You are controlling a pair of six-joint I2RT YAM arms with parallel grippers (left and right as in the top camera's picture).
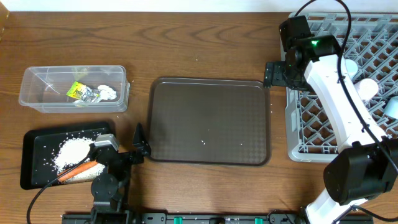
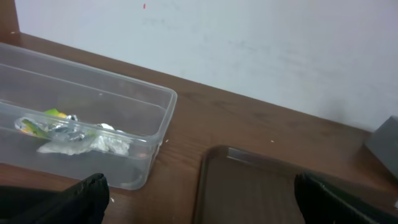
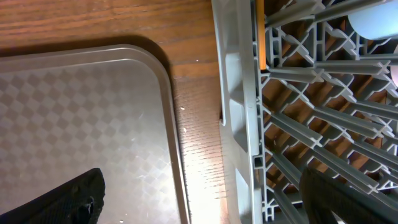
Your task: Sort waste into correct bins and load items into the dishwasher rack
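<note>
The clear tub (image 1: 37, 93) (image 2: 143, 112) at the left holds a yellow-green wrapper (image 1: 76, 91) (image 2: 48, 117), silver foil (image 1: 93, 95) (image 2: 67, 129) and white tissue (image 1: 107, 92) (image 2: 107, 143). In front of it, the black tray (image 1: 34, 155) carries white rice (image 1: 71, 151) and an orange carrot (image 1: 79, 168). My left gripper (image 1: 140, 142) (image 2: 199, 205) is open and empty between the tub and the brown serving tray. The grey dishwasher rack (image 1: 298, 124) (image 3: 239, 118) stands at the right with pale cups (image 1: 367, 88) (image 3: 373, 18) in it. My right gripper (image 1: 271, 73) (image 3: 202, 199) hangs open and empty over the rack's left wall.
A large brown serving tray (image 1: 208, 121) (image 2: 249, 186) (image 3: 81, 112) lies in the middle, bare except for a few rice grains. A strip of wooden table (image 3: 196, 137) separates it from the rack. My right arm (image 1: 339, 106) stretches across the rack and hides part of it.
</note>
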